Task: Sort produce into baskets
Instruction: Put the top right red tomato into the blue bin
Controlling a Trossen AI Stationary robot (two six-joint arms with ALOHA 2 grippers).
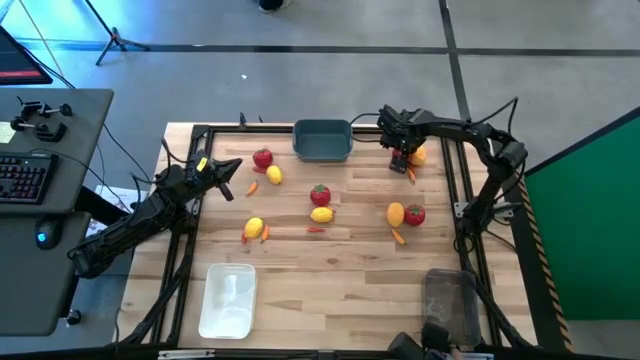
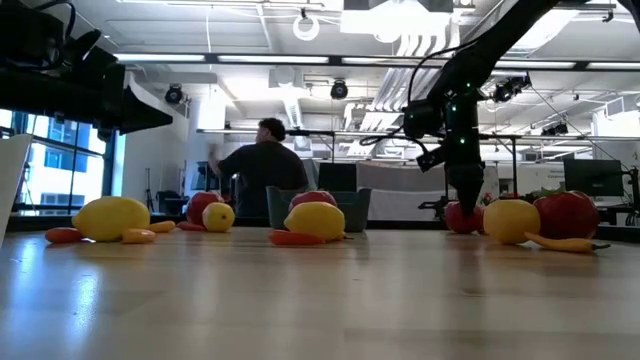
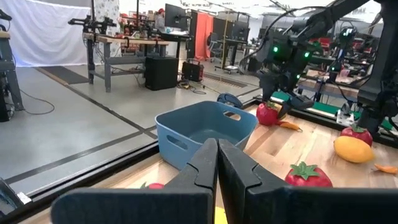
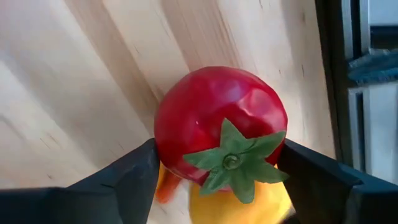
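The right gripper (image 1: 402,158) hangs straight down over the far right corner of the table, its fingers (image 4: 124,177) spread to either side of a red tomato (image 4: 221,127) — close against its flanks, though I cannot tell whether they press yet. The tomato sits on the wood touching a yellow lemon (image 4: 239,202), stem end facing the wrist. The blue-grey basket (image 1: 322,140) lies just to that gripper's left — the likely short carry. The left gripper (image 1: 225,172) waits pressed together near the table's left edge.
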